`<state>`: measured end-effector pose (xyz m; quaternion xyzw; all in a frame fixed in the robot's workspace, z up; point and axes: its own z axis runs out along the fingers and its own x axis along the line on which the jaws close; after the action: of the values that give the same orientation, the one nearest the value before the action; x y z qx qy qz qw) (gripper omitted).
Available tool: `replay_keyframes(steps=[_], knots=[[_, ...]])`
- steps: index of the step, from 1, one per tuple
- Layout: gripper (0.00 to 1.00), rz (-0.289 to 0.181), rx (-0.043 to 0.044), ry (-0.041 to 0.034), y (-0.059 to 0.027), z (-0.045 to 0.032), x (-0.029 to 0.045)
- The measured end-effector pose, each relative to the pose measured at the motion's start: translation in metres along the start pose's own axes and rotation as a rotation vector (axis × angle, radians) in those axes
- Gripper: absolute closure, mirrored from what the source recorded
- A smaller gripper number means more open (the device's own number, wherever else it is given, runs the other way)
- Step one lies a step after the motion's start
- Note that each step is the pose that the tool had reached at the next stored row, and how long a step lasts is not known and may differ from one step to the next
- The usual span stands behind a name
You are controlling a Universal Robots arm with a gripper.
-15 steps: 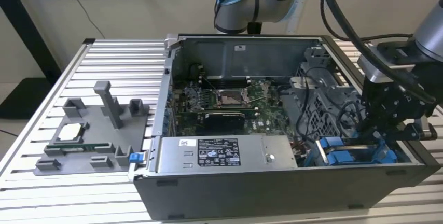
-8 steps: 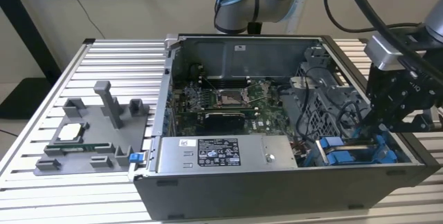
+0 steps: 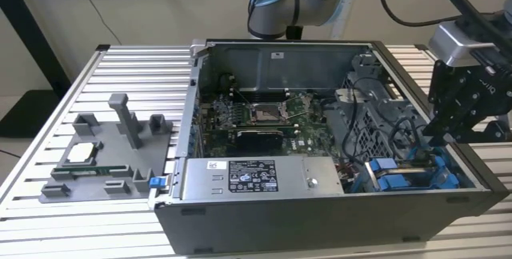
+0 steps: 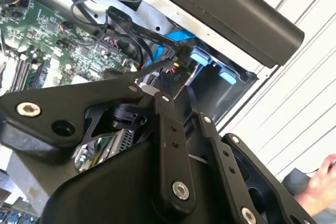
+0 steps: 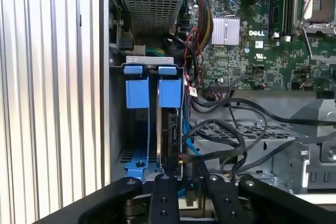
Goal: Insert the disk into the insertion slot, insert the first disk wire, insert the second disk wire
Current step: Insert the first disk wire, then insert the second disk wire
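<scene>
Black gripper (image 3: 442, 139) hangs over grey-metal, blue-railed drive slot (image 5: 137, 95). Blue-framed disk (image 5: 169, 135) looks seated edge-on there, so prob. wire stage. Open/closed: open.

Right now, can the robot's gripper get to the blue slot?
Probably yes: the gripper hangs just above the insertion slot, its top open, black cables lying beside it, not across.

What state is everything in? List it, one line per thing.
computer case: open, side panel off.
disk: standing on edge inside the insertion slot.
insertion slot: filled by the disk.
neighbouring bay: empty.
gripper: hovers at the slot's end, close to the black cables.
processor socket: bare, no cooler on it.
</scene>
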<state>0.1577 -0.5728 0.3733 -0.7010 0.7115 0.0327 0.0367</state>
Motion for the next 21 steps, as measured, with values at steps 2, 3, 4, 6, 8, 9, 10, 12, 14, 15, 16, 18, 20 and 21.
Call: replay_keyframes(steps=[2,3,4,6,8,9,10,12,14,15,16,18,20,21], knots=[[0.0,0.0,0.0,-0.0317,-0.0016,0.0,-0.0001],[0.0,0.0,-0.0001,-0.0495,-0.0033,0.0,0.0],[0.0,0.0,-0.0003,-0.0631,-0.0059,0.0,-0.0001],[0.0,-0.001,-0.0006,-0.0695,-0.0131,0.0,-0.0002],[0.0,-0.001,-0.0017,-0.0696,-0.0203,0.0001,-0.0002],[0.0,-0.001,-0.0023,-0.0695,-0.023,0.0003,-0.0002],[0.0,-0.001,-0.0025,-0.0694,-0.0248,0.0007,-0.0002],[0.0,-0.001,-0.0027,-0.065,-0.0274,0.0018,-0.0002],[0.0,-0.001,-0.0031,-0.0565,-0.0289,0.0028,0.0],[0.0,-0.001,-0.0034,-0.0522,-0.0294,0.0033,0.0001],[0.0,-0.001,-0.0033,-0.0494,-0.0296,0.0039,0.0001],[0.0,-0.001,-0.0034,-0.0473,-0.0296,0.0061,0.0004],[0.0,-0.001,-0.0033,-0.0461,-0.0297,0.0084,0.0011],[0.0,-0.001,-0.0033,-0.0456,-0.0297,0.0091,0.0014]])
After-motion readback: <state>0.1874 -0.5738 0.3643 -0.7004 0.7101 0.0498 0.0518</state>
